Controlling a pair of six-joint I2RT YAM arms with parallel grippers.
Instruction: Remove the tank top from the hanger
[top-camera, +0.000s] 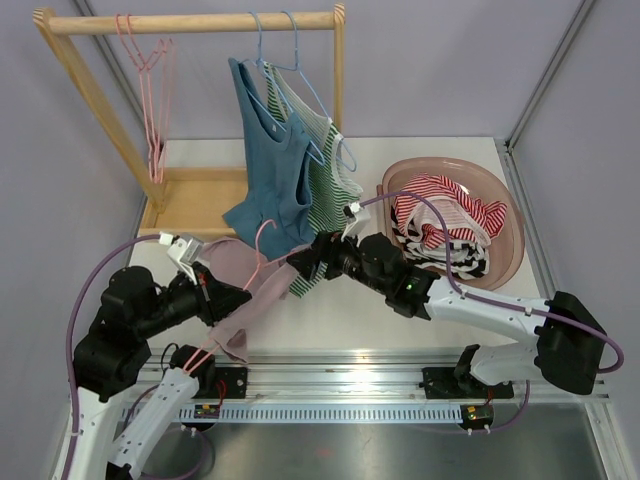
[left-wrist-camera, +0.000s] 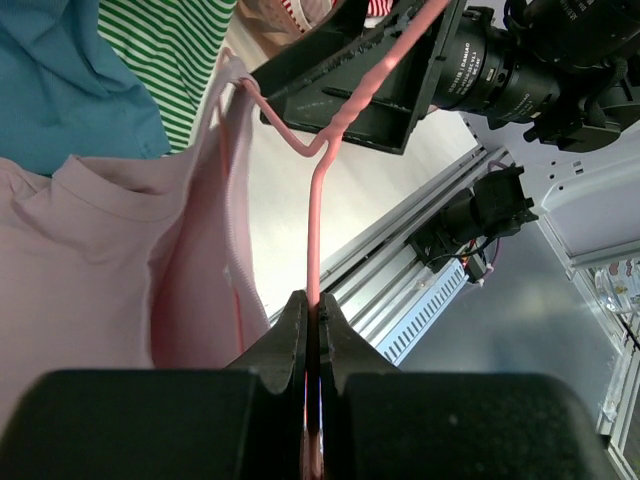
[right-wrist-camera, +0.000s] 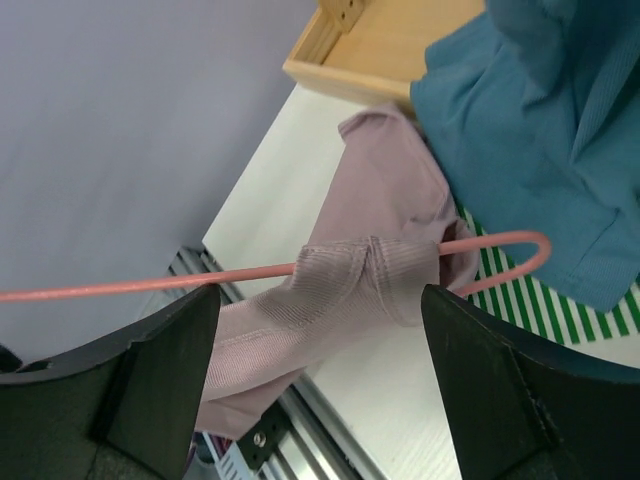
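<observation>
Tank top (top-camera: 250, 300), mauve, hangs on pink hanger (left-wrist-camera: 312, 230), low in front of wooden rack (top-camera: 190, 22), over table (top-camera: 340, 315). Left hand (left-wrist-camera: 312, 310) clenched on hanger wire, likely as anchor. Right hand (right-wrist-camera: 315, 300) spread wide, fingers either side of strap bunched on hanger arm, gripping nothing. Blue top (top-camera: 268, 160) and green-striped top (top-camera: 330, 170) hang from rack rail just behind and crowd pull path. Basin (top-camera: 510, 215) right of rack.
</observation>
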